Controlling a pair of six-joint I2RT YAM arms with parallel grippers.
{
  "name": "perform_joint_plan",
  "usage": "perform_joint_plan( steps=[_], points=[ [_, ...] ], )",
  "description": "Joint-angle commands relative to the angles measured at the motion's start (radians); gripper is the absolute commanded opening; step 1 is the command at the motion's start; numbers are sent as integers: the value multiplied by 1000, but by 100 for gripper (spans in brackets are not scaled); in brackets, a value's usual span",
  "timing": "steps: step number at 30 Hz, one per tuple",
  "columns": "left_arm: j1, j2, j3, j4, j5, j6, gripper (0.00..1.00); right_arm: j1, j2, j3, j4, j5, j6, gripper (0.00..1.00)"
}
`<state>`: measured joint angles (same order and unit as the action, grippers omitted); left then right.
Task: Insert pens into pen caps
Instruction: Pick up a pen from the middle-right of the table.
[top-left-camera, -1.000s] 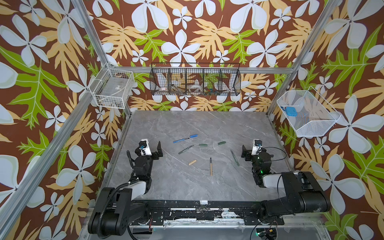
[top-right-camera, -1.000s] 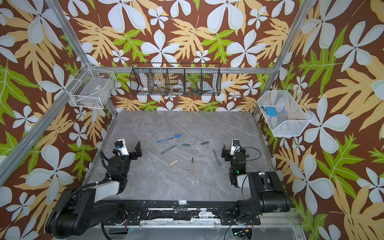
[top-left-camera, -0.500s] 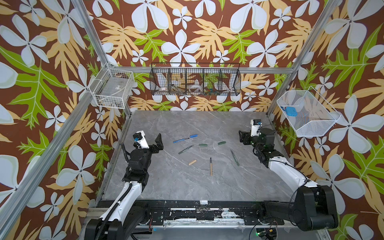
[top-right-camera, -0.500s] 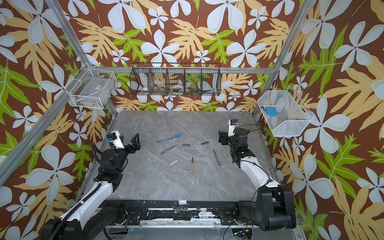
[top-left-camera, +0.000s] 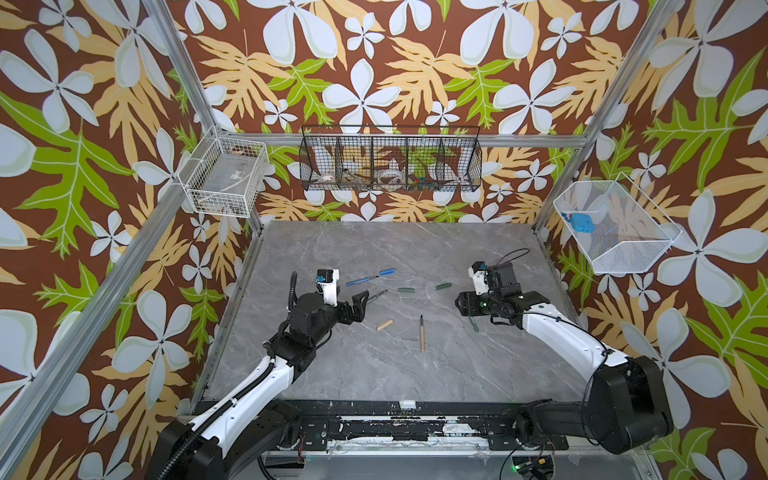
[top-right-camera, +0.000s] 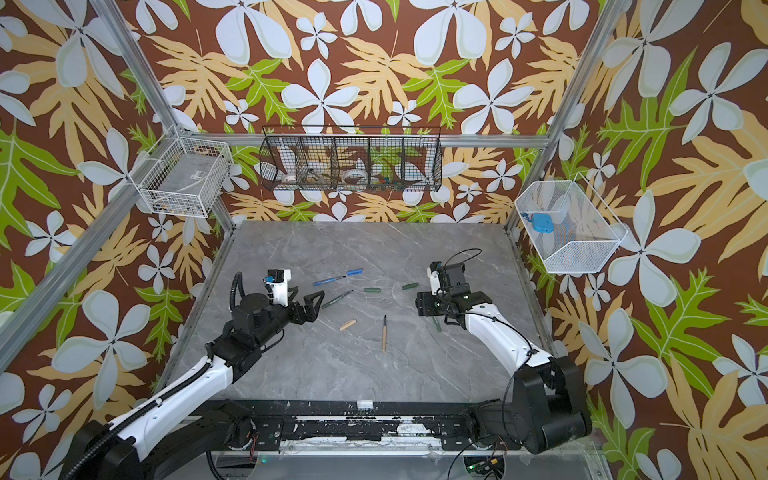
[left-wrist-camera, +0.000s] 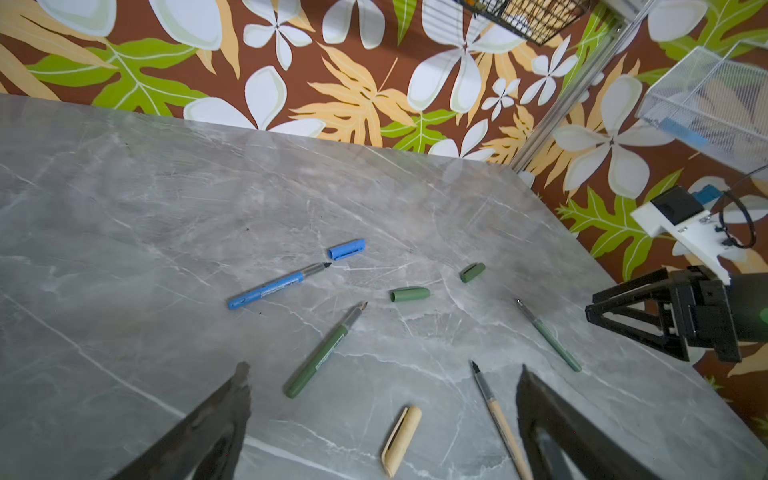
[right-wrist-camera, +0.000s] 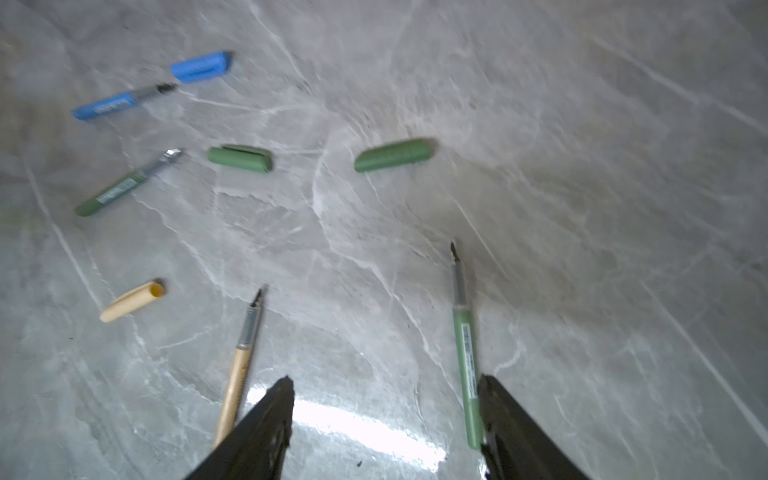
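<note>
Jaws on the right arm (top-left-camera: 552, 328) hang spread and empty over the green pen (right-wrist-camera: 467, 365) near the surface's (top-left-camera: 374, 374) right edge, its long axis running between them, tip toward the green caps (right-wrist-camera: 392, 154); jaws on the left arm (top-left-camera: 253, 382), also spread, are farther off.

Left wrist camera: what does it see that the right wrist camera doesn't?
Only the left wrist view: the flowery wall, a white wire basket and the left gripper. Only the right wrist view: a bright shine on the table. Both: the right gripper, four pens and four caps, every pen uncapped.
</note>
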<state>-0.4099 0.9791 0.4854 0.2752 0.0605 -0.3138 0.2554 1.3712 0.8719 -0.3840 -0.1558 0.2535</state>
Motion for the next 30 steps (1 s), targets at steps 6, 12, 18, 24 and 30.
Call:
perform_joint_plan(
  steps=[6, 12, 18, 24, 30],
  points=[
    [-7, 59, 39, -19, 42, -8, 100, 0, 177, 67, -30, 103, -55, 69],
    [-8, 53, 47, -49, 56, -3, 99, -4, 337, 173, -62, 139, -111, 62],
    [-8, 21, 37, -53, 34, -6, 100, -7, 403, 223, -80, 153, -140, 58],
    [-8, 18, 33, -53, 19, -4, 100, -33, 438, 236, -90, 150, -157, 55],
    [-8, 26, 41, -51, 18, -15, 100, -34, 456, 234, -87, 134, -151, 52]
  ],
)
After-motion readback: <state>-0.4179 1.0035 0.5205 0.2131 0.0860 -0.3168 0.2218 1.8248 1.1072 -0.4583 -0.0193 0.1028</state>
